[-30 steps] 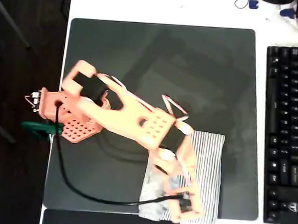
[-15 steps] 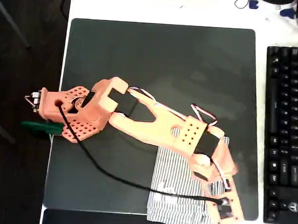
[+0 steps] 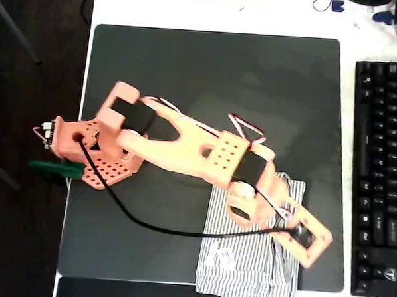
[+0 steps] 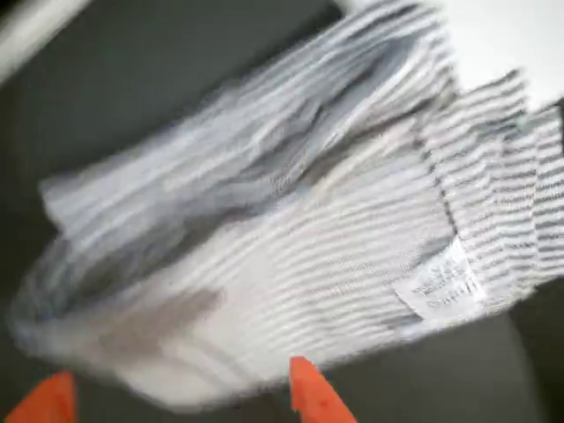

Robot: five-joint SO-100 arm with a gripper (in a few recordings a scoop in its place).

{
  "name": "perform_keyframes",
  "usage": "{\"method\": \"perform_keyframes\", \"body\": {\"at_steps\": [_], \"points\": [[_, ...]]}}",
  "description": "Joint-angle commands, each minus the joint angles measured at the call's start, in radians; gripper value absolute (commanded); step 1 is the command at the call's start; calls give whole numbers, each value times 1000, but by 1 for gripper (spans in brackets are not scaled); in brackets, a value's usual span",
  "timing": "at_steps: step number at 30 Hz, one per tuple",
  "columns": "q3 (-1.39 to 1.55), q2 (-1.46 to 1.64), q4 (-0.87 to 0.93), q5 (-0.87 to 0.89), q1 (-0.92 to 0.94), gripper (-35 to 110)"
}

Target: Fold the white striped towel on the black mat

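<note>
The white striped towel (image 3: 242,267) lies creased and partly doubled over at the front right of the black mat (image 3: 215,83), its front edge hanging past the mat's edge. In the wrist view the towel (image 4: 291,229) is blurred, with a small label (image 4: 441,286) facing up at the right. My orange arm reaches from its base at the left across the mat, and my gripper (image 3: 303,239) hovers over the towel's right edge. My gripper (image 4: 181,401) is open. Its two orange fingertips (image 4: 308,397) stand apart with no cloth between them.
A black keyboard (image 3: 382,178) lies on the white tabletop (image 3: 259,12) right of the mat, close to the gripper. My arm's base (image 3: 85,149) sits at the mat's left edge, and a black cable (image 3: 154,229) trails across the mat to the wrist.
The gripper swung from the middle of the towel's front to its right front corner, then drew back from the front edge. The towel shifted slightly right and its crumpled front left now lies flatter.
</note>
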Motion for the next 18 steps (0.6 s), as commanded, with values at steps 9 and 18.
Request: {"method": "perform_keyframes", "body": {"at_steps": [9,18], "points": [[224,-18,-196,-281,-64,38],[288,-183,-431,-278,-169,37]]}}
